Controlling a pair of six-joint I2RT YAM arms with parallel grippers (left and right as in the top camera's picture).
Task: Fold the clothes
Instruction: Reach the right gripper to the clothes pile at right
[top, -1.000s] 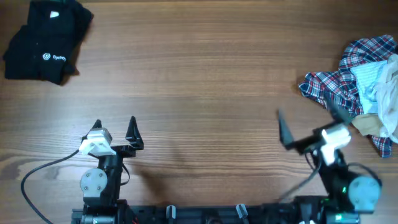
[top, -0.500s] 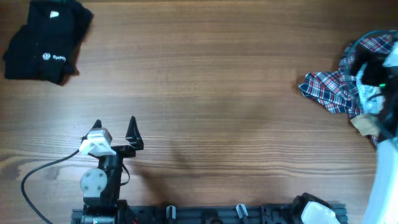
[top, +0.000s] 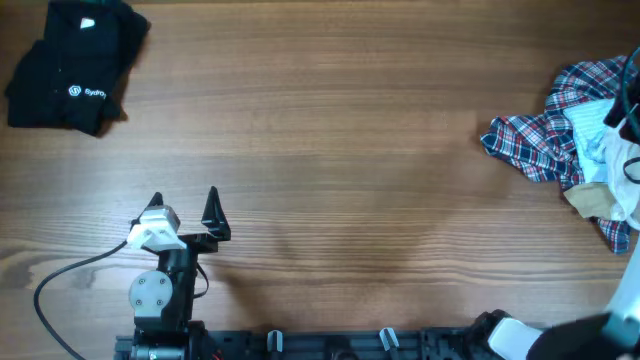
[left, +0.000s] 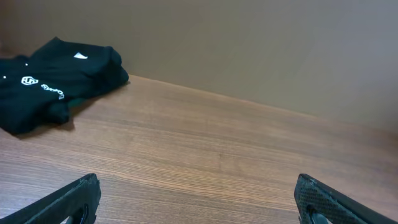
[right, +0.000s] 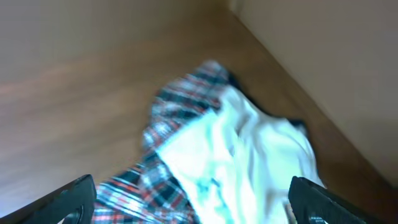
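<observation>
Two grippers were in view, both with jaws spread wide and nothing between them. The left gripper (top: 185, 203) sat low by the near edge of the table (top: 330, 120), toward its left, pointing across bare wood; judged from that pose, it was parked and out of the working area. The right gripper (right: 193, 202) hung over the heap of clothes at the right edge, its camera looking down on the cloth, which suggested an approach for a first pick; the overhead view showed only part of its arm at the near right corner. At least four pieces could be counted in that heap: one plaid shirt (top: 530, 140) spread toward the middle of the table, one pale-blue striped piece (top: 592, 125) lying crumpled on top of it, one white piece, and one beige piece (top: 590, 200) at the nearer side. All were unfolded and tangled together. One black stack (top: 75, 65) with a white logo lay at the far left corner, apparently folded and set aside; how many garments it held could not be told.
</observation>
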